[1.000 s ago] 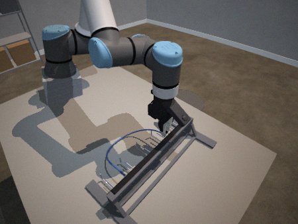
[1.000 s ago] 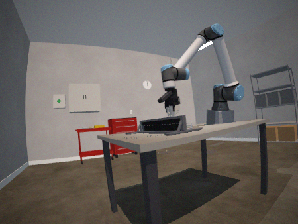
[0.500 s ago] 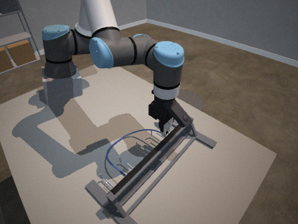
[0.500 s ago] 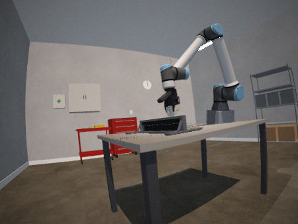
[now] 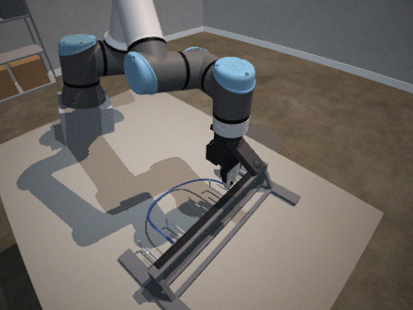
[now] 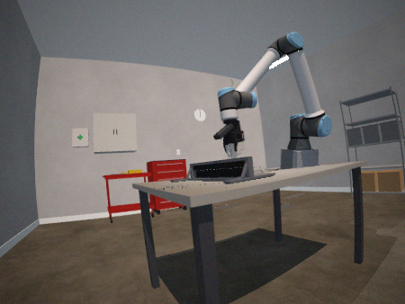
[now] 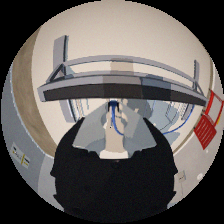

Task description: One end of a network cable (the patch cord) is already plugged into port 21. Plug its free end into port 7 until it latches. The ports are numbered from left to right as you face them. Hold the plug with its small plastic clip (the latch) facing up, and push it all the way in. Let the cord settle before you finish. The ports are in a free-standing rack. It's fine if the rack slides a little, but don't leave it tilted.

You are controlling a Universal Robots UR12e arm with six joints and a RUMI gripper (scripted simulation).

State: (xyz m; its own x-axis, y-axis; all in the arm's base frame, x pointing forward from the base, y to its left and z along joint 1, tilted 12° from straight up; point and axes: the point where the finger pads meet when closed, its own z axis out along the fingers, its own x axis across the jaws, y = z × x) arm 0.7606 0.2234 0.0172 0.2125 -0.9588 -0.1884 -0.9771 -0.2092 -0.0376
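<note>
The free-standing rack stands on the table, with its dark port panel running along it. The blue patch cord arcs over the table behind the rack; its far end meets the panel low on the left in the top view. My gripper is shut on the cord's free plug and holds it right at the panel's face near the rack's right end in the top view. I cannot tell the port number, the latch side, or how deep the plug sits.
The arm's grey pedestal stands at the back of the table. Off the table are a metal shelf unit and a red tool cart. The rack's foot bar sticks out to the right.
</note>
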